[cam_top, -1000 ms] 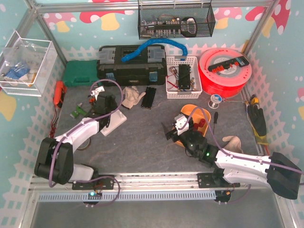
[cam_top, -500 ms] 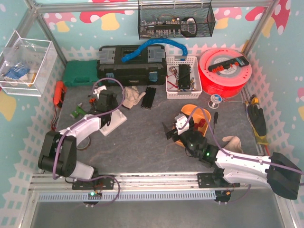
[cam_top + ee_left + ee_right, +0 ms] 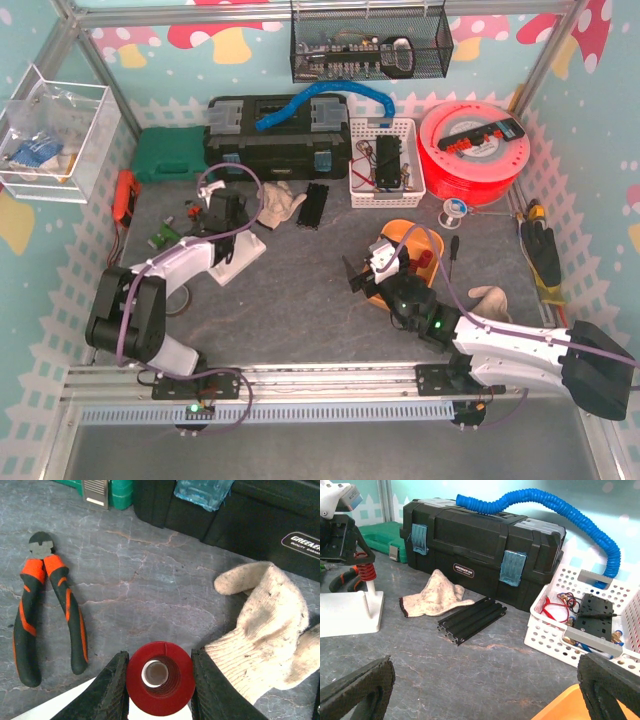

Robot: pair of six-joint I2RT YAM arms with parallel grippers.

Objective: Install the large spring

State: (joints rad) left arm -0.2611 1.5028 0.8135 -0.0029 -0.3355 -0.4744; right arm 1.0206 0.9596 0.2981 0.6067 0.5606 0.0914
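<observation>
The left gripper [image 3: 159, 681] clamps the large red spring [image 3: 176, 690] around the white base's [image 3: 345, 612] post [image 3: 156, 673]. The right gripper [image 3: 485, 686] gapes wide, well right of that base.

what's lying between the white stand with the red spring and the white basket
A cream glove and a black slotted rail lie on the mat between them, clearest in the right wrist view.

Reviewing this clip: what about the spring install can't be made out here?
Left wrist: large spring seen end-on in the left gripper, so its depth on the white post is hidden.
Top external: spring hidden under that gripper.
Right wrist: where the gripper touches the spring is too small and dark.
</observation>
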